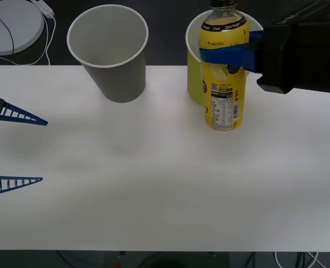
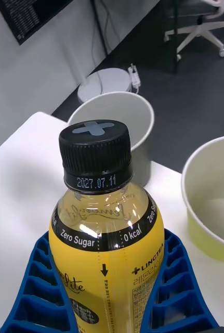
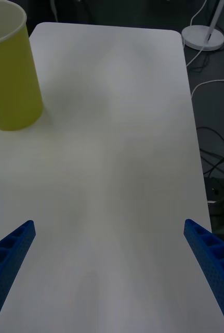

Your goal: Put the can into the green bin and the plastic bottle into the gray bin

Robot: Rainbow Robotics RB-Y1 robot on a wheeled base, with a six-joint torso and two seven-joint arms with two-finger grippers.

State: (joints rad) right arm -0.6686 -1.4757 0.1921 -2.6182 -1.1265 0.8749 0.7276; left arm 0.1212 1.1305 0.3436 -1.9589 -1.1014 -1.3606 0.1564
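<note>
Yellow plastic bottle, black cap; blue tool.

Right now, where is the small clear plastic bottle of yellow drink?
In the front view the plastic bottle is on the robot's right, upright in the right gripper, just before the green bin.

A: Readable text on the plastic bottle?
B: Cap skirt: "2027.07.11". Black neck band: "Zero Sugar", "0 kcal". Yellow label: "LINGTEA", partly cut off.
A: Else?
B: Nutrition panel too small to read.
</note>
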